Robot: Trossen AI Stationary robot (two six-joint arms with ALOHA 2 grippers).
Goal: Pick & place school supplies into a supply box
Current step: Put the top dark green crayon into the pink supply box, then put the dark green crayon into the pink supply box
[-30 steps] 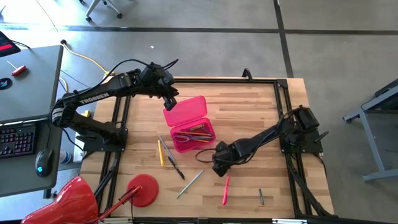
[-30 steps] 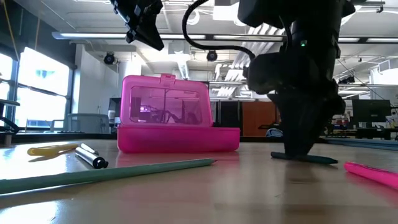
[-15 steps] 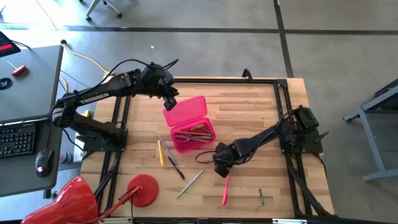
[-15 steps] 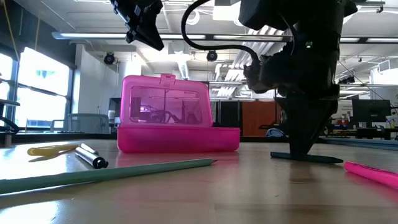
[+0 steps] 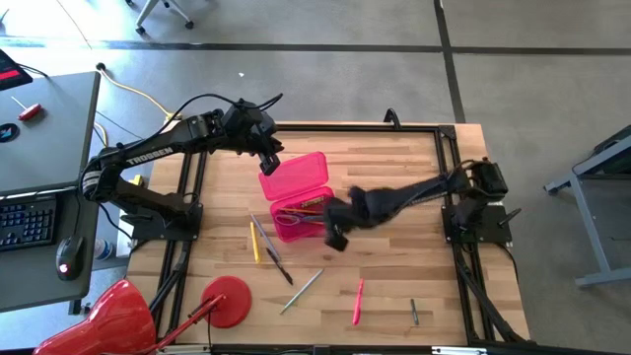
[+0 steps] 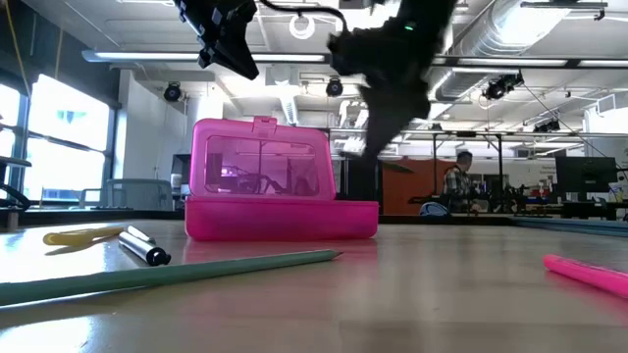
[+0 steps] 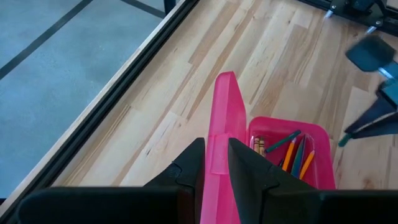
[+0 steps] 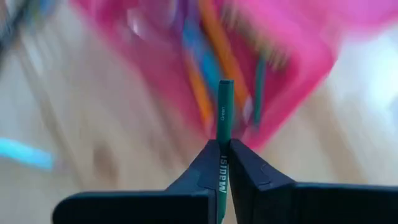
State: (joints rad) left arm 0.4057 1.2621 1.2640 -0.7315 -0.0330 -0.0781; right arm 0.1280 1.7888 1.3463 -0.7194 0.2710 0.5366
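Pinching a green pencil between its pressed-together fingers, the right gripper is raised off the table just beside the box at its 4 o'clock corner; the pencil's long axis runs straight out from the fingertips, its free end pointing toward the box interior. The left gripper hovers well above the table, clear of the raised lid, at the box's 11 o'clock. A pink pen lies on the table at 5 o'clock from the box, roughly along a 12-to-6 line.
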